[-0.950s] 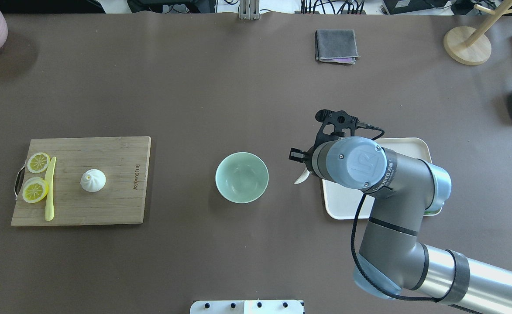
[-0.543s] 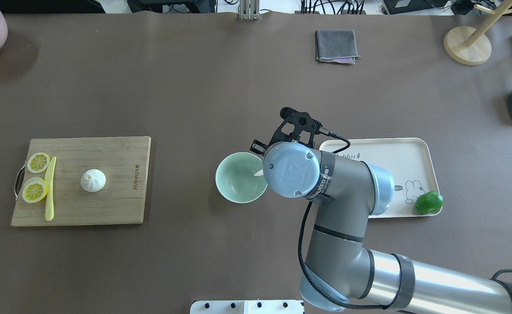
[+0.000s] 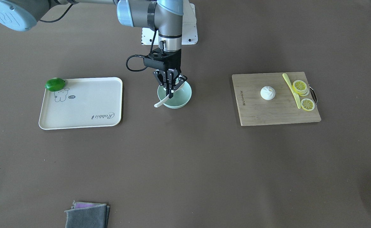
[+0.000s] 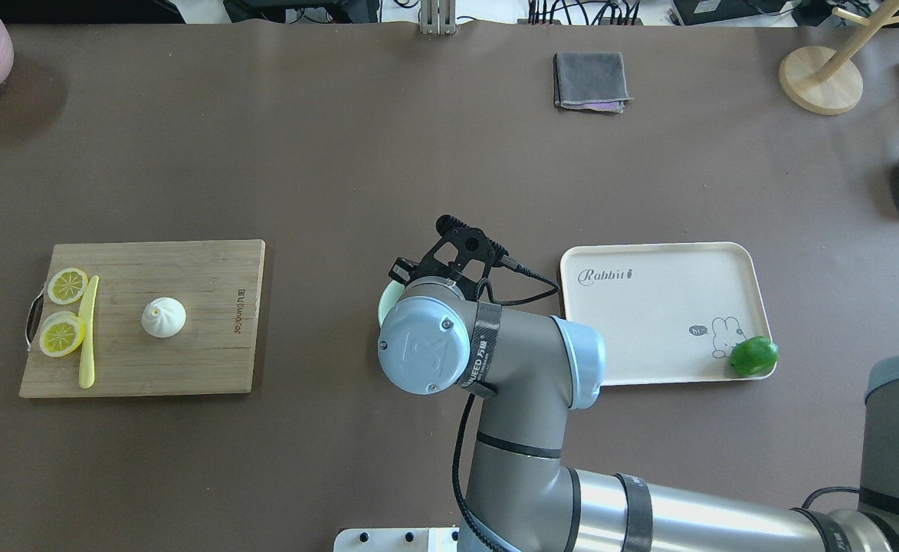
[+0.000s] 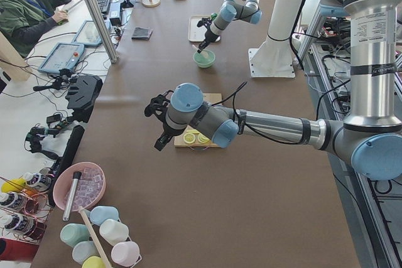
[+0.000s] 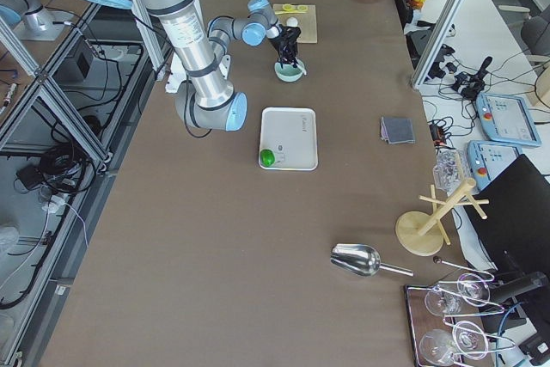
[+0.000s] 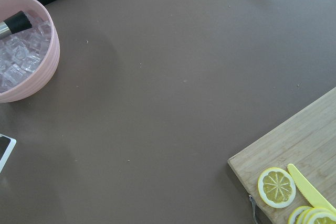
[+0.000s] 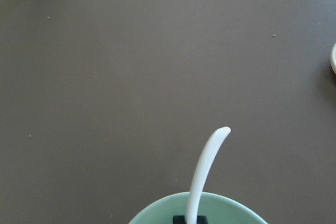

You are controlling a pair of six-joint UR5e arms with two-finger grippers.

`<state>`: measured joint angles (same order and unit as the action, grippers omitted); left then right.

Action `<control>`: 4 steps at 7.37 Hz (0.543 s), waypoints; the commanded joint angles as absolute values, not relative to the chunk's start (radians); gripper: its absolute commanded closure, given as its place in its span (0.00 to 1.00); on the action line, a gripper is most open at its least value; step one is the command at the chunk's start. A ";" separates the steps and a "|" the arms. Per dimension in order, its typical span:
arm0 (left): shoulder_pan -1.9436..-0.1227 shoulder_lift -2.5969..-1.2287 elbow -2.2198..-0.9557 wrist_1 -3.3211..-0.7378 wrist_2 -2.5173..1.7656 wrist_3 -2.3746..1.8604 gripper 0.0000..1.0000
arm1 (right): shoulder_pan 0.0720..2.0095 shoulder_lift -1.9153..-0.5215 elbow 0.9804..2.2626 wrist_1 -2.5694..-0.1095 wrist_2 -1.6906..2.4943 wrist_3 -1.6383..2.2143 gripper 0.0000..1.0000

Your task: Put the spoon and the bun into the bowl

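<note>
My right gripper [image 3: 170, 90] is shut on the white spoon [image 3: 160, 102] and holds it at the pale green bowl [image 3: 182, 96]. The scoop end is in the bowl and the handle juts out over the rim, as the right wrist view shows the spoon [image 8: 207, 166] too. From overhead my arm hides most of the bowl [image 4: 382, 307]. The white pleated bun [image 4: 163, 317] sits on the wooden cutting board [image 4: 204, 360], far left of the bowl. My left gripper [image 5: 161, 139] shows only in the exterior left view, near the board; I cannot tell whether it is open.
Lemon slices [image 4: 67, 285] and a yellow knife [image 4: 87, 330] lie on the board's left end. A cream tray [image 4: 648, 307] with a green lime [image 4: 753, 356] lies right of the bowl. A grey cloth [image 4: 591, 80] is at the far side. A pink bowl of ice [image 7: 21, 51] stands at the far left.
My right arm has carried the spoon leftward from over the tray to the bowl, and the spoon's scoop is now in the bowl. The bun has not moved.
</note>
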<state>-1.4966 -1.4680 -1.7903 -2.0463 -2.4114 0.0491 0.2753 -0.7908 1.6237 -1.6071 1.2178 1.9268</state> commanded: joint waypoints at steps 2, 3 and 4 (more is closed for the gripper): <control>-1.491 -1.468 -1.787 -2.046 -2.411 0.049 0.01 | 0.233 -0.793 1.623 -1.638 1.181 1.937 1.00; -1.491 -1.468 -1.787 -2.046 -2.411 0.049 0.01 | 0.233 -0.789 1.624 -1.638 1.181 1.937 0.77; -1.491 -1.468 -1.787 -2.046 -2.411 0.049 0.01 | 0.235 -0.790 1.623 -1.643 1.177 1.937 0.18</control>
